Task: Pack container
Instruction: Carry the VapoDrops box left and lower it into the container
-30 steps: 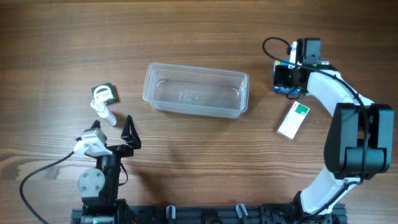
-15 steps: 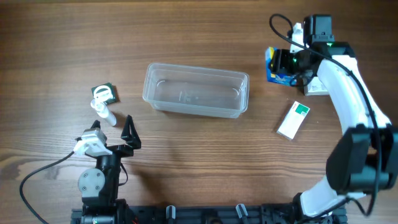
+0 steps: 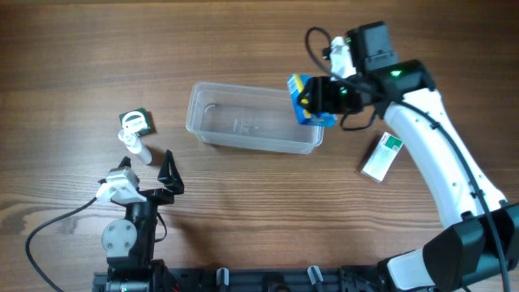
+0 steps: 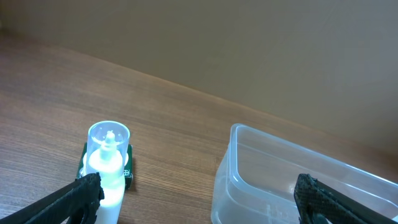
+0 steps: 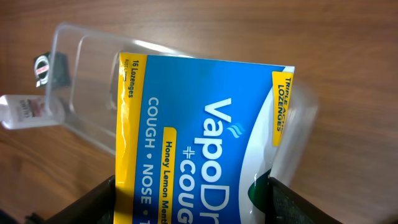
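Overhead: right gripper point(image 3: 318, 97) clenched on the blue lozenge pack point(image 3: 303, 91), over the three-o'clock end of the container point(image 3: 247, 144); left gripper point(image 3: 147, 170) spread wide, empty, at the container's eight o'clock.

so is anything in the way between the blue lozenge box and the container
Nothing visible. The right gripper holds the blue lozenge box above the container's right end, and the container looks empty.
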Available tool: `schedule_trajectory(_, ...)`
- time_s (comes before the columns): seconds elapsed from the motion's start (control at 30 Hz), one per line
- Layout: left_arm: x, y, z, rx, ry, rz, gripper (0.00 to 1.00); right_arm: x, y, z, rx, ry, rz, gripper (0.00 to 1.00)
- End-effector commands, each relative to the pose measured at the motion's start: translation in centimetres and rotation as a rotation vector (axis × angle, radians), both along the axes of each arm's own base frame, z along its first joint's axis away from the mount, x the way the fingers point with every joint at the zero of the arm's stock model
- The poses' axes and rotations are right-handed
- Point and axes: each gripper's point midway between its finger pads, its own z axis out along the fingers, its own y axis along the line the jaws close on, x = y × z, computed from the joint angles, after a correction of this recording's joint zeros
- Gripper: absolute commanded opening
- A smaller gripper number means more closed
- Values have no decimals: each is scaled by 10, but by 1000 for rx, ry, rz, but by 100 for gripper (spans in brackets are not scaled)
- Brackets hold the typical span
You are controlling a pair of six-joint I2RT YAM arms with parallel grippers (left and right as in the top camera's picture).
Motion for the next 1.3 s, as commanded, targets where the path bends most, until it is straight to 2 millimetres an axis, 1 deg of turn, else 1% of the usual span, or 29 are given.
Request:
schedule_trajectory(0.0, 0, -2, -2, -3, 3, -11, 100, -5, 13, 5, -14, 14, -83, 58)
schedule_trajectory(0.2, 0, -2, -2, -3, 3, -11, 100, -9, 21, -2, -133, -15, -188, 57)
schedule_trajectory(0.33, 0, -2, -2, -3, 3, -11, 100, -8, 22, -13, -222, -34, -254, 57)
schedule_trajectory(0.43, 0, -2, -2, -3, 3, -11, 100, -5, 22, -26, -263, -26, -282, 56)
schedule_trajectory(0.63, 0, -2, -2, -3, 3, -11, 100, 2, 18, -59, -336, 19, -324, 54)
schedule_trajectory(0.73, 0, -2, -2, -3, 3, -11, 100, 7, 19, -69, -349, 22, -326, 54)
schedule_trajectory(0.9, 0, -2, -2, -3, 3, -11, 100, 13, 20, -73, -352, 7, -334, 54)
schedule_trajectory(1.07, 0, -2, -2, -3, 3, -11, 100, 19, 10, -72, -390, -24, -351, 55)
schedule_trajectory(1.2, 0, -2, -2, -3, 3, -11, 100, 24, 10, -70, -413, -57, -292, 55)
schedule_trajectory(1.27, 0, -2, -2, -3, 3, -11, 100, 25, 8, -69, -424, -64, -288, 55)
